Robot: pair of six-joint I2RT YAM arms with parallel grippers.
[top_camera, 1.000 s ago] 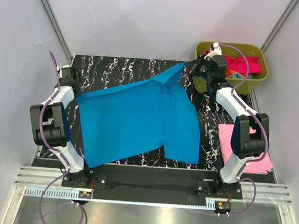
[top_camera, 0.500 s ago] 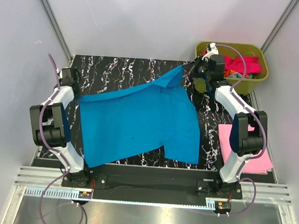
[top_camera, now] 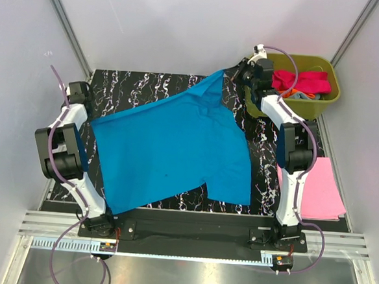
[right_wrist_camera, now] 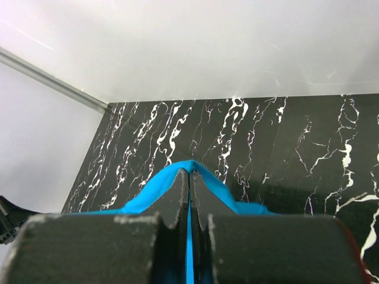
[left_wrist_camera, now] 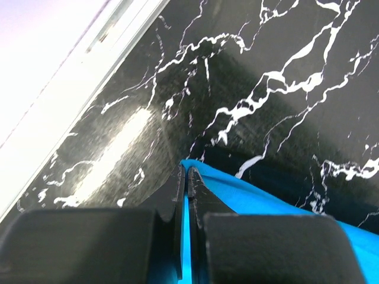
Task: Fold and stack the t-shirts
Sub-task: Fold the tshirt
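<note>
**One shirt stacked, one being spread, more waiting**

A folded light pink t-shirt (top_camera: 321,190) lay at 4 o'clock, apparently the only one finished. The bright cyan-blue cloth t-shirt (top_camera: 173,147) was spread unfolded across the middle of the black marbled table (top_camera: 154,84). The left gripper (left_wrist_camera: 185,177) at 10 o'clock and the right gripper (right_wrist_camera: 189,176) at 1 o'clock were each pinched tight on an edge of it. Magenta and orange shirts (top_camera: 303,82) sat in the olive-green plastic tub (top_camera: 331,93) at 2 o'clock, untouched.

Against a second earlier, both arms had moved to the left, shifting the blue shirt's held edge with them.
</note>
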